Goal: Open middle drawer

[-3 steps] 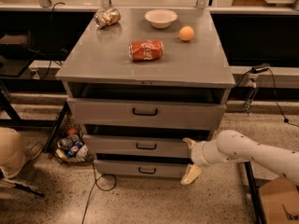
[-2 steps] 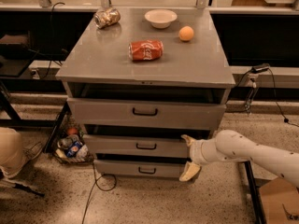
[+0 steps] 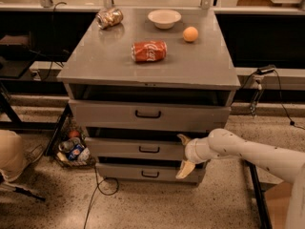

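Grey metal cabinet (image 3: 200,66): stands on a speckled floor, three drawers stacked in its front. White robot arm (image 3: 252,151): enters from the right, low, level with the lower drawers. Top drawer (image 3: 105,114): tallest front, larger black handle. Middle drawer (image 3: 114,149): second from the top, directly beneath the top drawer, with a dark gap above its front edge and a small black loop handle (image 3: 149,149) at its centre. Bottom drawer (image 3: 124,171): narrowest front.

Gripper (image 3: 185,154): at the right end of the middle drawer front, well right of the handle, released. One finger (image 3: 183,138) sits at the drawer's upper edge, the other down at the bottom drawer.

On the cabinet top: red can (image 3: 149,51) on its side, white bowl (image 3: 164,18), crushed can (image 3: 109,17), orange (image 3: 190,34)
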Robot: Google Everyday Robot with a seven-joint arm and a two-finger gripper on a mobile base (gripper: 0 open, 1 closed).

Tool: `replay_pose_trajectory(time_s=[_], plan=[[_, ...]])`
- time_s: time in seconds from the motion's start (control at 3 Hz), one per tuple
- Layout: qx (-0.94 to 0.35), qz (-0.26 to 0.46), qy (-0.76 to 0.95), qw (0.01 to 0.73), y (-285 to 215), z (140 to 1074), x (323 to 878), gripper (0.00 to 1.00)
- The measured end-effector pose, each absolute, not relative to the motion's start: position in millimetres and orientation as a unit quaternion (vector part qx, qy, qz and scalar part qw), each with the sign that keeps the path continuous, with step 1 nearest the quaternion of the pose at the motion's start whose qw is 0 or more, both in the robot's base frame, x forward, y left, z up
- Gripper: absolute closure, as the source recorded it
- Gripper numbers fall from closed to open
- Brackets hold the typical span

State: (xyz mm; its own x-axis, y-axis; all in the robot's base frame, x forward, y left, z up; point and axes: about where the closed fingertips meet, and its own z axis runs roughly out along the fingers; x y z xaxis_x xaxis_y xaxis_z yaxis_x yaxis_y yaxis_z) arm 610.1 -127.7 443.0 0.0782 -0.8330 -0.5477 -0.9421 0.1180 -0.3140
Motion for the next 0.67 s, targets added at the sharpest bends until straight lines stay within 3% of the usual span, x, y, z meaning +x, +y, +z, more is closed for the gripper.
replay_pose_trajectory(time_s=[0.33, 0.67], plan=[[-0.657, 0.086, 0.676, 0.322, -114, 416, 633, 0.02], [-0.653, 0.097, 0.680, 0.320, -109, 398, 642, 0.25]])
